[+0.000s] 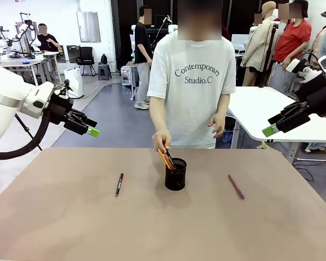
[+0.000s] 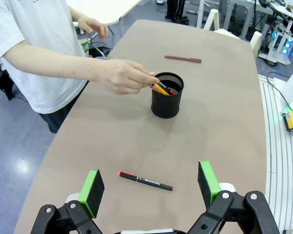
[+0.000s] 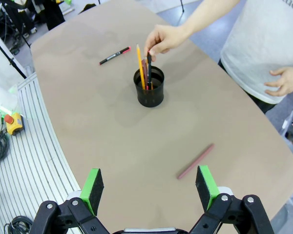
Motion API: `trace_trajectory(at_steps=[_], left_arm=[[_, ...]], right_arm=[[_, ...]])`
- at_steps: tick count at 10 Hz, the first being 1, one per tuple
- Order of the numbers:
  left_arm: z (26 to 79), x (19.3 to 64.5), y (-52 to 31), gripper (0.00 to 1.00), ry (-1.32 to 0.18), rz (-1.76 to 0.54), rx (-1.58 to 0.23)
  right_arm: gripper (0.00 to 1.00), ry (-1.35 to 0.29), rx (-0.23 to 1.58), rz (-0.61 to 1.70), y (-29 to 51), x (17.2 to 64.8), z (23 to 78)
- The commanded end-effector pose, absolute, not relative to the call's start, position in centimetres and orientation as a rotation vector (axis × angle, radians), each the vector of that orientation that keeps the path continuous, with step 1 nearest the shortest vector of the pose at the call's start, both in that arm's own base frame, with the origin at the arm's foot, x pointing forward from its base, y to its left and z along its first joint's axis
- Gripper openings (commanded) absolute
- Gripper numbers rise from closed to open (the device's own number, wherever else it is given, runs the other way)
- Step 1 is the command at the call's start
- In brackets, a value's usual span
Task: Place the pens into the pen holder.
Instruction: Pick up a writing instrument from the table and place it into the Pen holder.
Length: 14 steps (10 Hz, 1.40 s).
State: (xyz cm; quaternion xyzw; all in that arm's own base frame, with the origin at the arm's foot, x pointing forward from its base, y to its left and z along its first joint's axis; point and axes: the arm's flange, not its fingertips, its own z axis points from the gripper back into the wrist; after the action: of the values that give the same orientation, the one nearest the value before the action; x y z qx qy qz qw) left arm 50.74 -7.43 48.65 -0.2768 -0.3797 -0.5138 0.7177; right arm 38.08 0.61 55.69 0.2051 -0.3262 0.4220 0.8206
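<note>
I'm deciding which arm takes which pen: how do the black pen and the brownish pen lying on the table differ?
The black pen has red ends and pale print; the brownish pen is one dull pinkish-brown colour. The black pen lies on the robot's left of the pen holder, the brownish pen on its right. Both lie flat on the table, outside the holder, touched by nothing.

Front view — robot's edge of the table, looking across past the pen holder. Wrist views — raised, tilted down from opposite sides; all share the pen holder at mid-distance.
</note>
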Motion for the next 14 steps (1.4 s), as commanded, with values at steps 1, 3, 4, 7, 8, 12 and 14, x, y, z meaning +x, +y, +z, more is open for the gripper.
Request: trace_trajectory(at_steps=[1,3,4,7,8,12,14], left_arm=[[48.8,50.7,-7.5,1.0,-0.835,-1.14,-0.603],[48.8,50.7,-7.5,1.0,-0.835,-1.14,-0.603],[48.8,50.7,-7.5,1.0,-0.835,-1.14,-0.603],[48.8,50.7,-7.5,1.0,-0.835,-1.14,-0.603],[48.8,50.7,-7.5,1.0,-0.835,-1.14,-0.603],[48.8,50.7,-7.5,1.0,-0.835,-1.14,-0.603],[48.8,50.7,-7.5,1.0,-0.835,-1.14,-0.603]], right_arm=[[1.0,-0.712,0.465,0.895,0.7,38.2,55.8],[1.0,-0.694,0.437,0.898,0.6,38.1,55.7],[1.0,-0.651,0.437,0.877,1.5,38.9,55.3],[1.0,-0.54,0.397,0.836,3.5,41.7,54.7],[1.0,-0.499,0.378,0.823,4.1,42.4,54.3],[1.0,-0.42,0.183,0.694,6.4,46.7,50.6],[1.0,-0.374,0.146,0.648,6.6,48.9,48.7]])
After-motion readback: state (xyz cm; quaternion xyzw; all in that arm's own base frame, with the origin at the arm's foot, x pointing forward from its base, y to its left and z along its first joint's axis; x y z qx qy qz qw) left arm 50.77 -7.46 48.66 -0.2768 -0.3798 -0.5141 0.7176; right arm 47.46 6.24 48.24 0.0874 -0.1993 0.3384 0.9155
